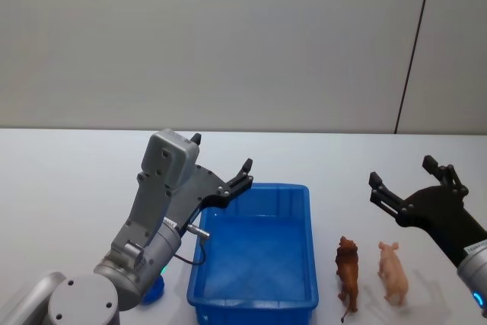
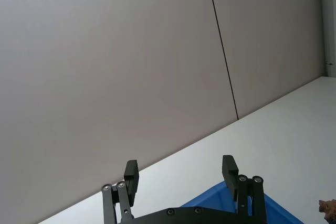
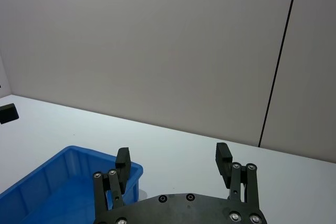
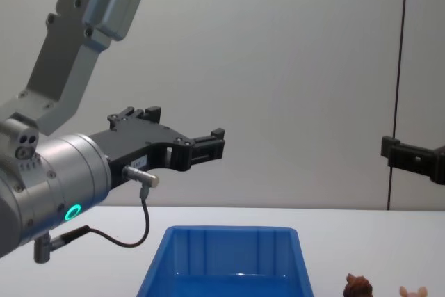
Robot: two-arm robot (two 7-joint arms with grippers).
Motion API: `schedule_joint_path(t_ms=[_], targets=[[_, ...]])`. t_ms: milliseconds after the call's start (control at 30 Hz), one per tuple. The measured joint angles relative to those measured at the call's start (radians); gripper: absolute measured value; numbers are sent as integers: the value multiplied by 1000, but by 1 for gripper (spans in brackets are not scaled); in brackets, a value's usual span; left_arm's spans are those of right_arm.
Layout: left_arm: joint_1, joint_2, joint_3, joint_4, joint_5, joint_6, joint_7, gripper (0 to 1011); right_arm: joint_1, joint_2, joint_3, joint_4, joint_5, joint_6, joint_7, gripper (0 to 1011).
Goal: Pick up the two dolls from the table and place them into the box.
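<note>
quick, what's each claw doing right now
Left claw: open, holding nothing.
Right claw: open, holding nothing.

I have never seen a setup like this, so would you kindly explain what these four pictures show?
It is a robot with two arms, each ending in a two-fingered gripper. One picture looks down from its head, one forward from its chest, two out from the wrists. On the white table stands a blue box, empty, with a brown doll and a pink doll just right of it. The left gripper hangs in the air by the box's left side, the right gripper beyond the dolls; both are open and hold nothing.
</note>
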Motion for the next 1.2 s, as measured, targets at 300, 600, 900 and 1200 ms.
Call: schedule_joint_path(t_ms=[300, 600, 900, 1200], targets=[[0, 0, 0, 0, 0, 0, 0, 1001, 0, 0, 0, 0, 0, 0, 0, 1000], [0, 0, 0, 0, 0, 0, 0, 1001, 0, 0, 0, 0, 0, 0, 0, 1000], [0, 0, 0, 0, 0, 0, 0, 1001, 0, 0, 0, 0, 0, 0, 0, 1000], [0, 0, 0, 0, 0, 0, 0, 1001, 0, 0, 0, 0, 0, 0, 0, 1000]])
